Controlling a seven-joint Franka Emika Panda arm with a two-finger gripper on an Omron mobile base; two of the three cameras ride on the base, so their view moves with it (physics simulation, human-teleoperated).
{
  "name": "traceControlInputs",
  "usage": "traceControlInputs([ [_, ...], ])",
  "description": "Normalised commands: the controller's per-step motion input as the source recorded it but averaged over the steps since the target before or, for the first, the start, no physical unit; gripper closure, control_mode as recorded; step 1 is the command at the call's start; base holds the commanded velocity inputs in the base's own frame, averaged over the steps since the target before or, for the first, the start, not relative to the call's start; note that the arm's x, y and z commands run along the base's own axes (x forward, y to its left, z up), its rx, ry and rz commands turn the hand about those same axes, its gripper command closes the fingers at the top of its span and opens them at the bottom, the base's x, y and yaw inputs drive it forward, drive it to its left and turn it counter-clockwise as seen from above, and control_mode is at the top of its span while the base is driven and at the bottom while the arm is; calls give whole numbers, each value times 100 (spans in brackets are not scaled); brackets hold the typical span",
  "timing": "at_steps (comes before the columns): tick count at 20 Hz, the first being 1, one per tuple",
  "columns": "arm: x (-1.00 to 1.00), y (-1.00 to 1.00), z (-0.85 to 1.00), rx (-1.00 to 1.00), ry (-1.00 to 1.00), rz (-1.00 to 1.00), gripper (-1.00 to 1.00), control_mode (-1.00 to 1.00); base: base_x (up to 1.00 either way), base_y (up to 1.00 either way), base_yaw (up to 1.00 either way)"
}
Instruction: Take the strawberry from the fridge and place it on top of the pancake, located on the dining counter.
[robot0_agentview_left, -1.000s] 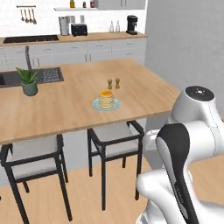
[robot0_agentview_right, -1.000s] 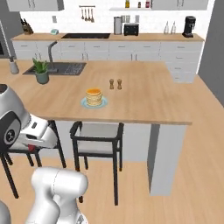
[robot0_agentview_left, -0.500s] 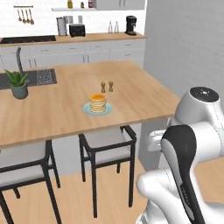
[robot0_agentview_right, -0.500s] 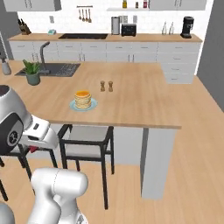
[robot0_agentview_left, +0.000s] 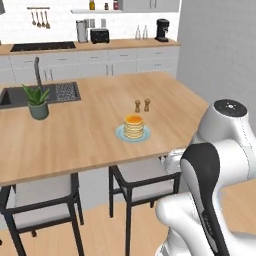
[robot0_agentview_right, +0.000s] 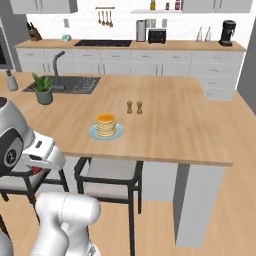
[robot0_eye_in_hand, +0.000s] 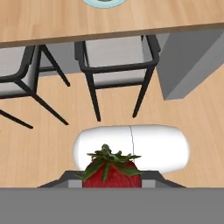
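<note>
I'm clamped on the strawberry (robot0_eye_in_hand: 111, 171), holding it high over the floor, short of the stools (robot0_eye_in_hand: 114, 65). The pancake (robot0_agentview_left: 134, 126) sits ahead and below me on the dining counter (robot0_agentview_left: 90, 130), so the next move goes forward.

White tiled wall (robot0_agentview_right: 120, 27); grey cabinets (robot0_agentview_right: 150, 62); wooden floor (robot0_eye_in_hand: 52, 144); black-framed stools (robot0_agentview_left: 137, 177).

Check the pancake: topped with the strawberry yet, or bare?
Bare. The pancake on its plate has nothing on top; the strawberry sits between the claw tips.
</note>
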Motion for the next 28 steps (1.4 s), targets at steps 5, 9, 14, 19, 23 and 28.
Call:
traceControlInputs([
  [5, 0, 0, 0, 0, 0, 0, 100, 100, 56, -33, -2],
  [9, 0, 0, 0, 0, 0, 0, 100, 100, 64, 19, 2],
  [14, 0, 0, 0, 0, 0, 0, 100, 100, 52, 29, 1],
  [19, 0, 0, 0, 0, 0, 0, 100, 100, 41, 51, 1],
  [23, 0, 0, 0, 0, 0, 0, 100, 100, 31, 66, 0],
  [28, 0, 0, 0, 0, 0, 0, 100, 100, 17, 15, 0],
])
